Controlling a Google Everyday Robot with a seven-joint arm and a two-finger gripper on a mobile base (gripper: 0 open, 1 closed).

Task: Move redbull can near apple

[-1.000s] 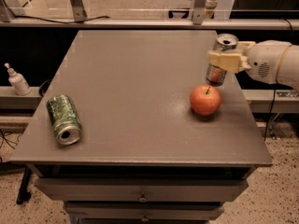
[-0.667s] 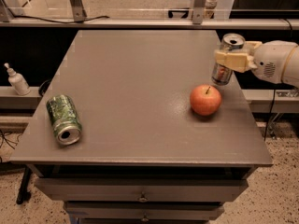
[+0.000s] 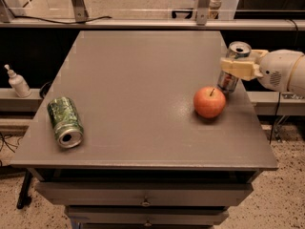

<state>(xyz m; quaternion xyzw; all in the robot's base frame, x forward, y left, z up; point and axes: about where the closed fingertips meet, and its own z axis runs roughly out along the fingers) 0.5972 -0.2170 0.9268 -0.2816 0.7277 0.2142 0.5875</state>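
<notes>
The redbull can [image 3: 228, 82] is slim, silver and blue, with a silver top, and stands about upright near the table's right edge. My gripper [image 3: 235, 64] comes in from the right and is shut around the can's upper half with its cream fingers [image 3: 242, 68]. The apple [image 3: 209, 102], red-orange with a short dark stem, lies on the table just in front and to the left of the can, a small gap from it. I cannot tell whether the can's base touches the table.
A wider green patterned can [image 3: 65, 122] lies on its side near the front left of the grey table [image 3: 138, 80]. A white pump bottle [image 3: 18, 82] stands on a ledge left of the table. Metal rails run behind the table.
My gripper and the redbull can have moved to the right and slightly down. The apple and the green can have not moved.
</notes>
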